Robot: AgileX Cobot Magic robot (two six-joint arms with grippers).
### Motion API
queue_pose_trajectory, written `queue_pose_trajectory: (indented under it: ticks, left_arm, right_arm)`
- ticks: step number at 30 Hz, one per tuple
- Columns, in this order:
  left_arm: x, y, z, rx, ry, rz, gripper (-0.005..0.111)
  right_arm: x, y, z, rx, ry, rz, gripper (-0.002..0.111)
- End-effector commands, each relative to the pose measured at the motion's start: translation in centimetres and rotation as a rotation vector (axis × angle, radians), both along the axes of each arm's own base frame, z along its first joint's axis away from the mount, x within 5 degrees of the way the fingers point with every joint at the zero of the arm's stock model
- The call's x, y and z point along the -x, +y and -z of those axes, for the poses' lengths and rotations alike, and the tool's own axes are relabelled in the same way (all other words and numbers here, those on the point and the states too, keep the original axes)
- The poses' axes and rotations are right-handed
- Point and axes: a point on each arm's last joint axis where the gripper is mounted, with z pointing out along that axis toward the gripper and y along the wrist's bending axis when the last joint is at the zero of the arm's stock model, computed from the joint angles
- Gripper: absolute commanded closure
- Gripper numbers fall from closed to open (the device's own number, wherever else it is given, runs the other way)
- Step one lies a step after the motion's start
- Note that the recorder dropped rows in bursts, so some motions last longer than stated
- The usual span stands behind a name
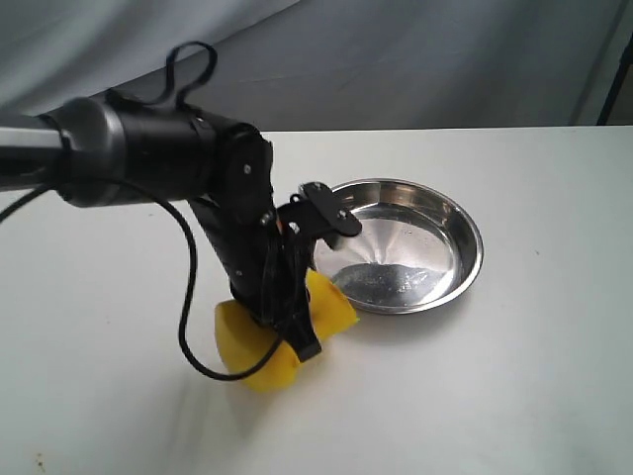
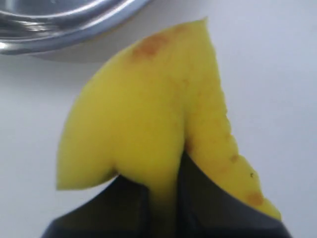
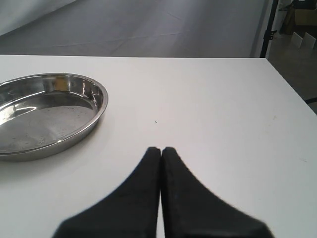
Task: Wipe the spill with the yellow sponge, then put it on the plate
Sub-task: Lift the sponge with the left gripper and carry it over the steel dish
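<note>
My left gripper (image 1: 289, 334) is shut on the yellow sponge (image 1: 259, 341), squeezing its middle so both ends bulge out. The sponge is held a little above the white table just in front of the steel plate (image 1: 465, 220). In the left wrist view the pinched sponge (image 2: 143, 109) fills the middle, brownish marks along its edges, and the plate's rim (image 2: 69, 29) lies just beyond it. The spill shows in no view. My right gripper (image 3: 161, 149) is shut and empty, low over the table beside the plate (image 3: 99, 99); the exterior view does not show it.
The white table (image 1: 524, 386) stretches to the right of the plate, its far right edge (image 3: 290, 82) showing in the right wrist view. A black cable (image 1: 185, 317) loops down from the left arm beside the sponge. Grey cloth hangs behind the table.
</note>
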Motion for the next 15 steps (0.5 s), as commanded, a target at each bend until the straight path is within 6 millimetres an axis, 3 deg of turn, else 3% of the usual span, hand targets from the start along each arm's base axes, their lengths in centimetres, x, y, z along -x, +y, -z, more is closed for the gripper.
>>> queue_pose_trajectory:
  ticks: [1, 6, 15]
  left_arm:
    - [-0.9, 1.6, -2.9, 0.062, -0.064, -0.052, 0.107]
    - [-1.6, 2.1, -4.8, 0.136, -0.152, -0.095, 0.107]
    - [-2.8, 1.3, -6.0, 0.271, -0.296, -0.145, 0.107]
  right_arm:
    - [0.0, 0.0, 0.1, -0.005, -0.001, 0.004, 0.108]
    - [0.0, 0.0, 0.1, -0.005, -0.001, 0.004, 0.108]
    - [0.0, 0.0, 0.1, -0.005, -0.001, 0.004, 0.108]
